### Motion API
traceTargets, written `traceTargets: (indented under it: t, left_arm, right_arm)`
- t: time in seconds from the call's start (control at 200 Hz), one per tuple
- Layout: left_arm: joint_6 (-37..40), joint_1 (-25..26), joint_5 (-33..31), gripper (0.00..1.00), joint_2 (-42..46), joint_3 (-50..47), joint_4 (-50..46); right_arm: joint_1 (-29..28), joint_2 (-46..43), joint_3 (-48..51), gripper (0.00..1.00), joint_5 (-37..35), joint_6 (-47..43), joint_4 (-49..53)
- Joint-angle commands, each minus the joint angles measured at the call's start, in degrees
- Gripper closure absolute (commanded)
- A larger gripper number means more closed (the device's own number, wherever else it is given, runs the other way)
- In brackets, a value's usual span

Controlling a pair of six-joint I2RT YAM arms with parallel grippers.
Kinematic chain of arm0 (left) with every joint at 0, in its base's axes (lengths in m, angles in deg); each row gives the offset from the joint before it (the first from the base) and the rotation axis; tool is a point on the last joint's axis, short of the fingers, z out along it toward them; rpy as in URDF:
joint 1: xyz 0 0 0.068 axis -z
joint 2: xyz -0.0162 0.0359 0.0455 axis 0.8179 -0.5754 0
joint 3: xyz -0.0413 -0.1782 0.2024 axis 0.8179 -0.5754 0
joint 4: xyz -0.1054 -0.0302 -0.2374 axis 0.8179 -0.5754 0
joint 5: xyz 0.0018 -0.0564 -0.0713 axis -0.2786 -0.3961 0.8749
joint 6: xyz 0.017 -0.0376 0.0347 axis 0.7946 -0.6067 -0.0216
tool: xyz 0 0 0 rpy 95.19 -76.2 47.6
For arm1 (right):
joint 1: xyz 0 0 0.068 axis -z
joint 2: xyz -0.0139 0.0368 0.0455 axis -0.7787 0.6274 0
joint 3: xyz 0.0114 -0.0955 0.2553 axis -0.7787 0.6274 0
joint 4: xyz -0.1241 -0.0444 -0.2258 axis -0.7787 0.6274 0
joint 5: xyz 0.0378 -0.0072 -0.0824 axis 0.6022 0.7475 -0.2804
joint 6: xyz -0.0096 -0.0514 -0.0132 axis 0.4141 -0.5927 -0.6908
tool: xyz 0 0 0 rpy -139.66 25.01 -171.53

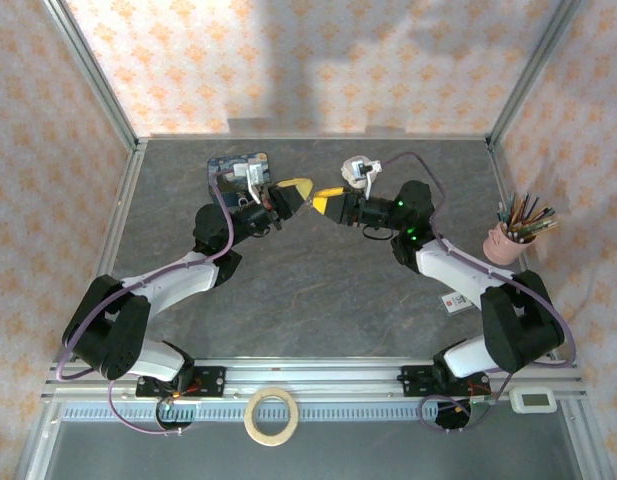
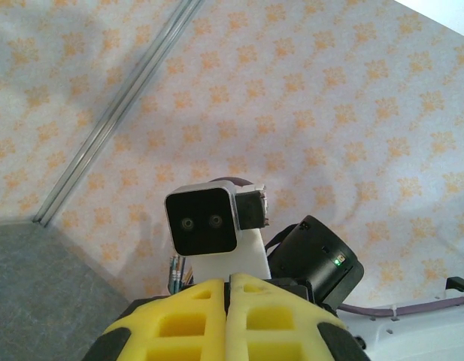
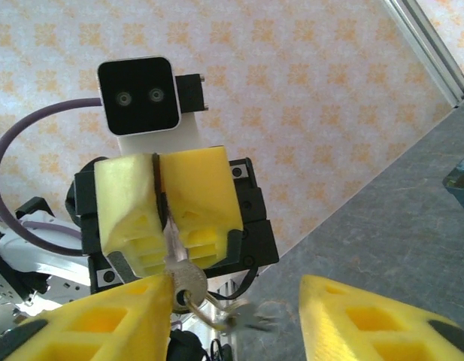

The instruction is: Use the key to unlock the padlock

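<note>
Top external view, item by item: we log the left gripper (image 1: 300, 187) and right gripper (image 1: 326, 201) tip to tip, raised over the table (image 1: 318, 290) toward the middle of its far edge.

Left gripper (image 3: 169, 252), right wrist view: yellow pads pressed flat together, clenched on the key (image 3: 183, 274). The silver shaft runs up into the seam between the pads and the rounded head sticks out below. In the left wrist view we note the same pads (image 2: 194, 316) meeting with no gap.

Right gripper (image 3: 235, 293): released, jaws standing well apart. One yellow finger (image 3: 111, 320) touches the key's head, the other is clear of it.

Wire ring (image 3: 209, 310): hangs from the key's head and carries a blurred item, perhaps the padlock (image 3: 250, 316); we cannot tell.

Blue painted tin (image 1: 236, 168): near the far edge, left of centre, just behind the left gripper.

Pink cup of pencils (image 1: 508, 238): by the right edge.

Tape roll (image 1: 271, 415): on the rail at the near edge, between the arm bases.
</note>
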Motion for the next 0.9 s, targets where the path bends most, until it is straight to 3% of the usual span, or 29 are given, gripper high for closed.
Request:
traceTargets:
  t: [0.0,0.355,0.581,0.896]
  left_arm:
    - [-0.42,0.32,1.47,1.00,-0.15,-0.32,4.92]
    - [-1.83,1.03,2.00,1.00,-1.34,-0.88,6.76]
    - [-1.58,1.03,1.68,1.00,-1.54,-1.57,6.53]
    - [-1.54,1.00,0.17,1.00,-0.82,-1.46,6.15]
  right_arm:
    - [-1.10,0.33,0.38,0.55,2.36,0.89,-4.42]
    - [-1.44,1.34,-0.36,0.65,2.94,3.94,-7.90]
    - [-1.53,1.36,-0.07,0.59,3.31,7.05,-11.02]
    - [-1.58,1.32,0.88,1.00,3.29,5.23,-8.96]
